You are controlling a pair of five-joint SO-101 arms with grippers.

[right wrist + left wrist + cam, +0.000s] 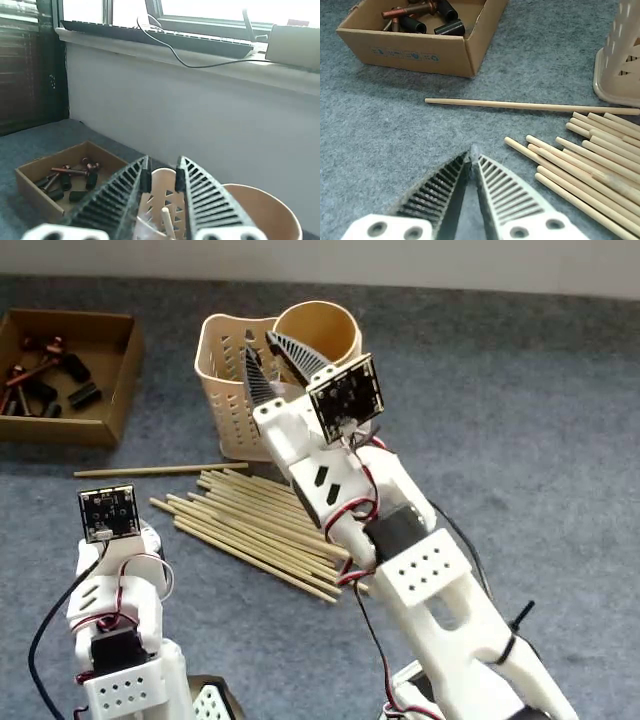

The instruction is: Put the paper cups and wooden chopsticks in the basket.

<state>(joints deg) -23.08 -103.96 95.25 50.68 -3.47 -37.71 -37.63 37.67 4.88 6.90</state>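
A beige slotted basket stands at the back of the grey carpet. A tan paper cup is tight against its right side; I cannot tell whether it stands inside or beside the basket. My right gripper hangs over the basket rim with its jaws a little apart; in the right wrist view the gripper frames the basket and the cup, with a pale stick end below. Wooden chopsticks lie piled on the carpet, one single chopstick apart. My left gripper is shut and empty, low beside the pile.
A cardboard box with dark and copper metal parts sits at the back left, also in the left wrist view as the box. The right arm's body reaches over the chopstick pile. A wall and a windowsill stand behind the carpet.
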